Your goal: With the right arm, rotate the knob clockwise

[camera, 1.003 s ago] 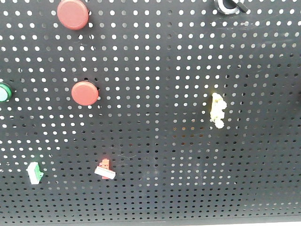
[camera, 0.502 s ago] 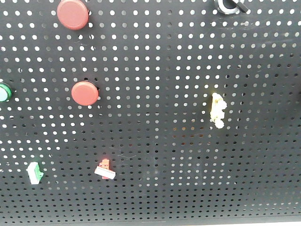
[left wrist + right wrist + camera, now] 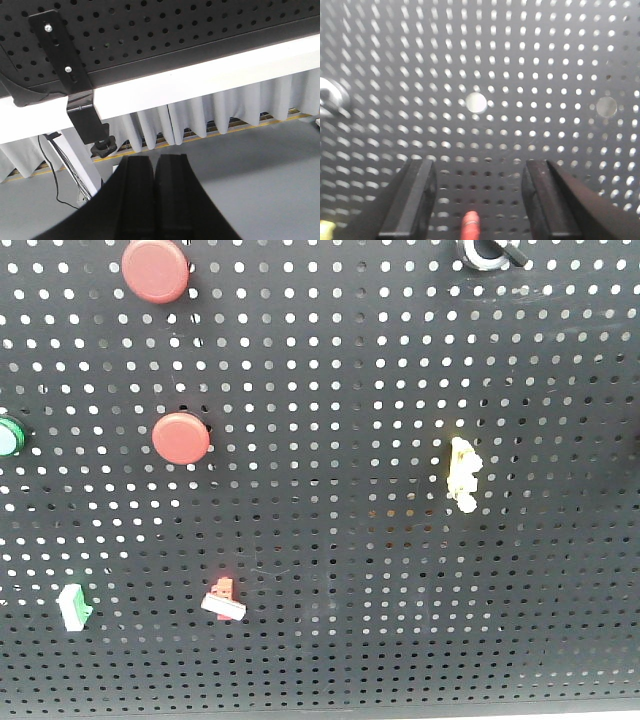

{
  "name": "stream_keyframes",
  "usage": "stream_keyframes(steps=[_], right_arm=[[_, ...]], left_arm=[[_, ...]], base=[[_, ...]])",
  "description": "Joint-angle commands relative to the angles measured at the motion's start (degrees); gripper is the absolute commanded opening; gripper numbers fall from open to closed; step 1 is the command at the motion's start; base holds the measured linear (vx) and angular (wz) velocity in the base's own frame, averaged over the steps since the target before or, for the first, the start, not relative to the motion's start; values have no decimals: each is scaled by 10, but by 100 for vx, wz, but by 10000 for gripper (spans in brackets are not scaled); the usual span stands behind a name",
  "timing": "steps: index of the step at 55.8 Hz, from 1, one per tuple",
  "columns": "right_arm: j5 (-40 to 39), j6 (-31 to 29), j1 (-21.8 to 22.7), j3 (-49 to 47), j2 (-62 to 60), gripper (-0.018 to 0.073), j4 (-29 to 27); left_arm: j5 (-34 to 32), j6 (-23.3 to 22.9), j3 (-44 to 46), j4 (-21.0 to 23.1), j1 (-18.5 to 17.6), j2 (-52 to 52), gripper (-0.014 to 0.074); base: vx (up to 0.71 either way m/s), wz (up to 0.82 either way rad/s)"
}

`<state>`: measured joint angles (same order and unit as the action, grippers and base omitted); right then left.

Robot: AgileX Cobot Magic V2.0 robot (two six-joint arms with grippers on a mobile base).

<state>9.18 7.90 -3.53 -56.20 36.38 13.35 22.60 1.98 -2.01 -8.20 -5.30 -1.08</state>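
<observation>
Left gripper [image 3: 155,162]: jaws pressed together, low beneath the white table [image 3: 210,70], well apart from the work. Small round silver-rimmed knob [image 3: 487,252] sits at the top edge of the black perforated board [image 3: 330,390]. In the right wrist view it is blurred, up and left of the right gripper [image 3: 479,167]. That gripper's jaws are spread and empty. No containers.

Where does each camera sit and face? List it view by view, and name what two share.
Front: faces the pegboard squarely, knob at the top edge; no robot part shows.
Left wrist: low by the pegboard's lower edge, looking at curtain and floor; shut left end effector in view.
Right wrist: close against the pegboard; open right end effector in view.
Front and right wrist share the pegboard.
</observation>
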Motion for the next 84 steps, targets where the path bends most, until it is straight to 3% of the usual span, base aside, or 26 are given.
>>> stream_keyframes(steps=[1,6,14,23,26,34,46,63,84], right_arm=[[-36,-58,-2,-47,35,459,1],[-34,-90,-33,-82,69,459,-10],[-19,-152,-136,-133,131,459,-10],[30,-286,-269,-188,207,459,76],[53,-284,-295,-216,228,457,100],[97,-239,-301,-272,266,421,162],[98,-201,-301,-297,289,350,262],[52,-195,-301,-297,294,309,292],[53,-186,-301,-297,310,237,293]], left_arm=[[-45,-6,-5,0,-1,-6,-6],[-45,-6,-5,0,-1,-6,-6],[-45,-6,-5,0,-1,-6,-6],[-45,-6,-5,0,-1,-6,-6],[-45,-6,-5,0,-1,-6,-6],[-45,-6,-5,0,-1,-6,-6],[-45,-6,-5,0,-1,-6,-6],[-45,-6,-5,0,-1,-6,-6],[-45,-6,-5,0,-1,-6,-6]], base=[[0,0],[0,0],[0,0],[0,0],[0,0],[0,0],[0,0],[0,0],[0,0]])
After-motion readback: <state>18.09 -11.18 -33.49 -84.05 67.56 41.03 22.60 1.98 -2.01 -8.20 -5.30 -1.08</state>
